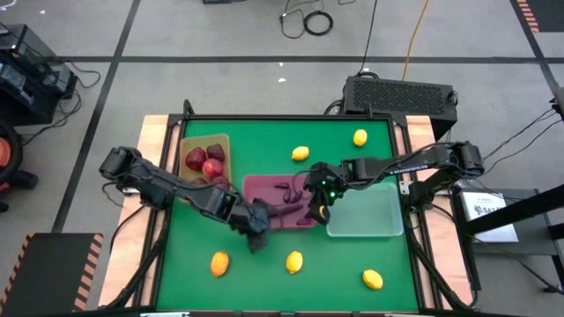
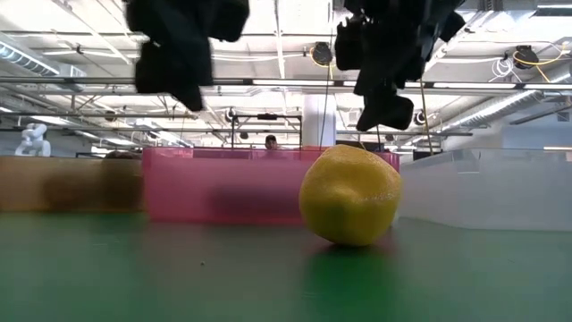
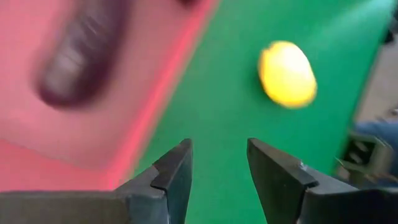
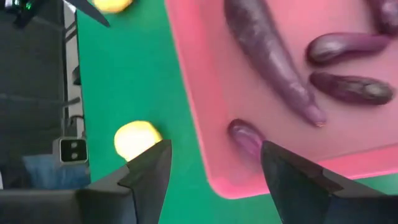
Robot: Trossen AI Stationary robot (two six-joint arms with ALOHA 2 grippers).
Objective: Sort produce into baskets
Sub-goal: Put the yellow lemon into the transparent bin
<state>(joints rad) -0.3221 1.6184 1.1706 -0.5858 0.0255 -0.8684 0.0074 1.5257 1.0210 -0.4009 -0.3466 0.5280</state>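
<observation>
Eggplants (image 1: 286, 192) sit in our pink tray (image 1: 256, 187), apples (image 1: 207, 158) in tan tray (image 1: 222, 139) beside it. Five lemons (image 1: 293, 261) near pink tray remain. Right gripper (image 1: 315, 211) open, empty over it; left gripper (image 1: 256, 239) part-open, empty beside.

- A large industrial lab or workshop hall is showing: exposed ceiling beams (image 2: 286, 85) and strip lights are running overhead.
- Loose cables (image 1: 308, 19) are lying on the grey taped floor (image 1: 220, 84) beyond the table (image 1: 264, 132).
</observation>
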